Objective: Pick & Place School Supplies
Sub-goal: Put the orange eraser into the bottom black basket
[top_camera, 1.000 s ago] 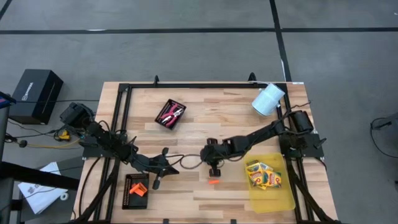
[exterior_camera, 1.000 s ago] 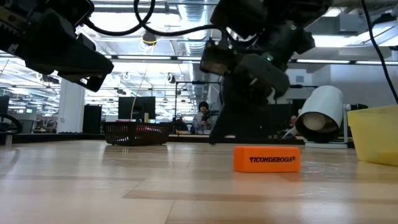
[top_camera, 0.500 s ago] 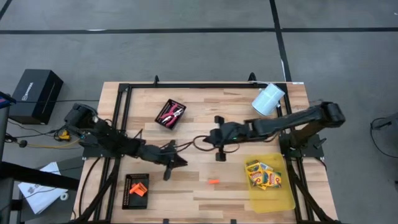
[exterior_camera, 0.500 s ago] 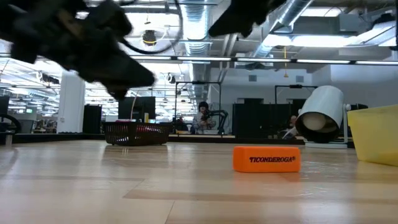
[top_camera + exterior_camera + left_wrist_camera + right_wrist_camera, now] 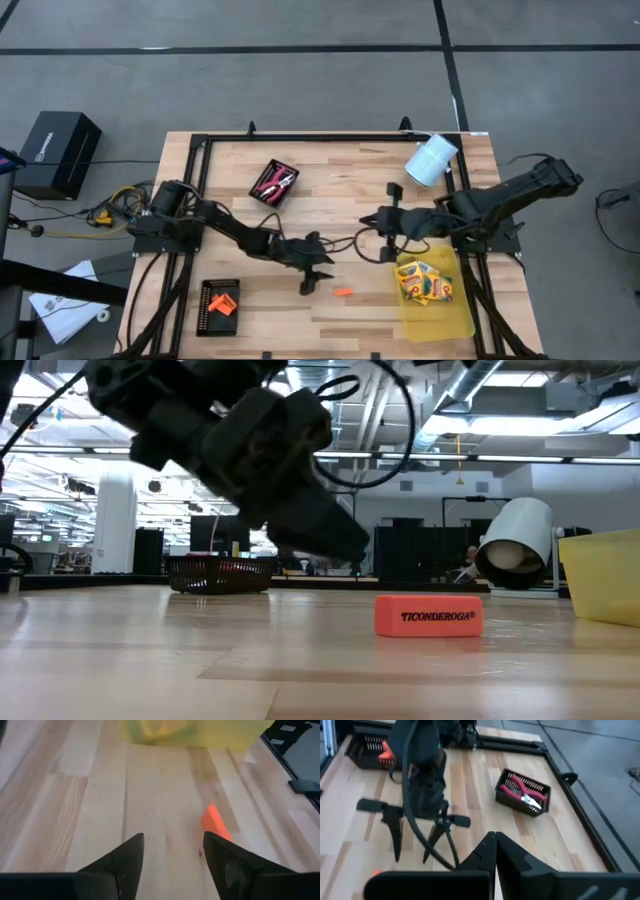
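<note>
An orange eraser (image 5: 343, 292) (image 5: 427, 616) lies flat on the wooden table, right of the middle near the front. My left gripper (image 5: 318, 280) (image 5: 172, 855) hovers just left of it, open, with the eraser (image 5: 216, 820) ahead of one finger and nothing between the fingers. My right gripper (image 5: 368, 224) (image 5: 492, 851) is shut and empty, raised above the table farther back and right. Yellow crayon boxes (image 5: 425, 281) lie in the yellow bin (image 5: 440, 322). Red-handled tools (image 5: 520, 790) rest in a black mesh tray (image 5: 273, 184).
A second black mesh tray (image 5: 218, 305) with orange pieces sits at the front left. A white canister sits tilted in a stand at the back right. Bare wood stretches between the trays and around the eraser. A black frame rail (image 5: 320, 138) runs along the far edge.
My left gripper has swept toward the table's right, close to the eraser, sinking a little, and has opened. My right gripper, still shut, has risen from above the eraser and drawn back toward the right and far side. The eraser has stayed where it was.
</note>
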